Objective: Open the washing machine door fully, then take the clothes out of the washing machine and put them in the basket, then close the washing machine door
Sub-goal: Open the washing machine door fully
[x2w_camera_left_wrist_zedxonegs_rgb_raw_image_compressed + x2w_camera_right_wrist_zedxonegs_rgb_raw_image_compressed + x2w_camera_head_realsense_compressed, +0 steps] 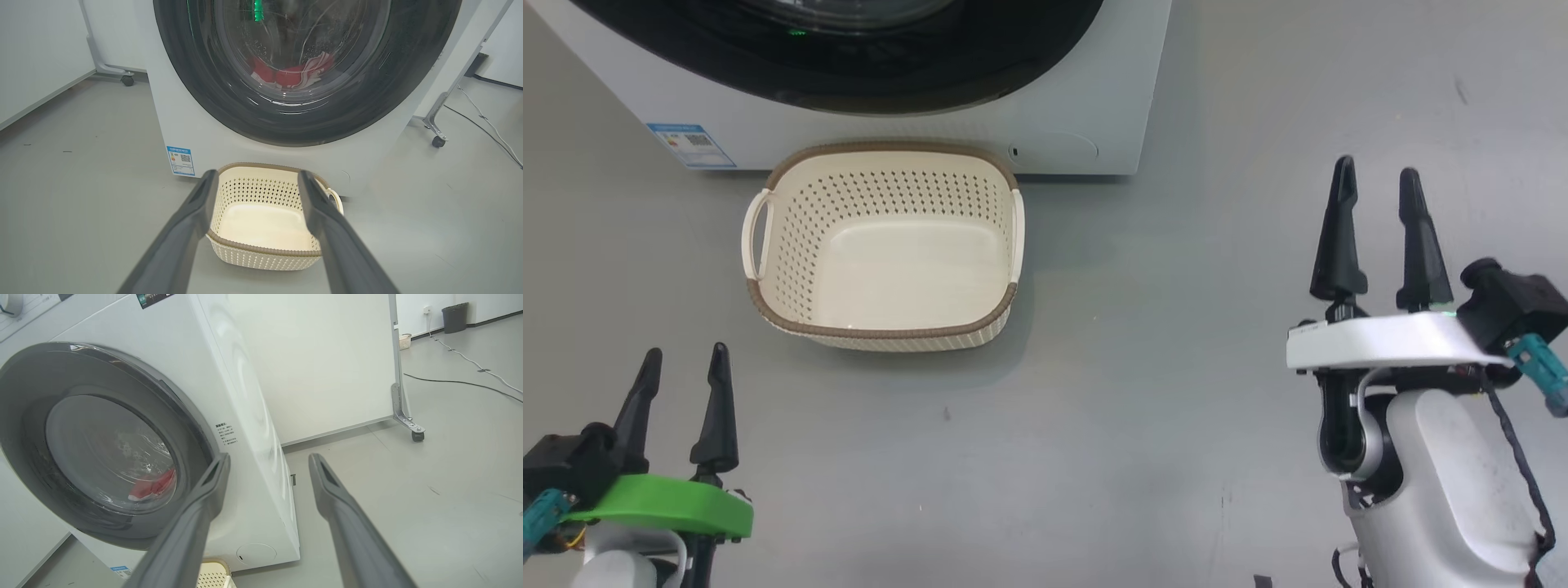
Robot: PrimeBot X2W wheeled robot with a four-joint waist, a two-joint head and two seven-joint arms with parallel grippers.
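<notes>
The white washing machine stands ahead with its round black-rimmed door shut against the front. Red clothes with white stripes lie in the drum behind the glass. The cream basket sits empty on the floor just before the machine. My left gripper is open, low and short of the basket. Off to the right of the machine, my right gripper hangs open with nothing between its fingers.
A blue label marks the machine's lower front corner. White partition panels on wheeled feet stand behind and beside the machine. Cables run over the grey floor at the right, near a dark bin.
</notes>
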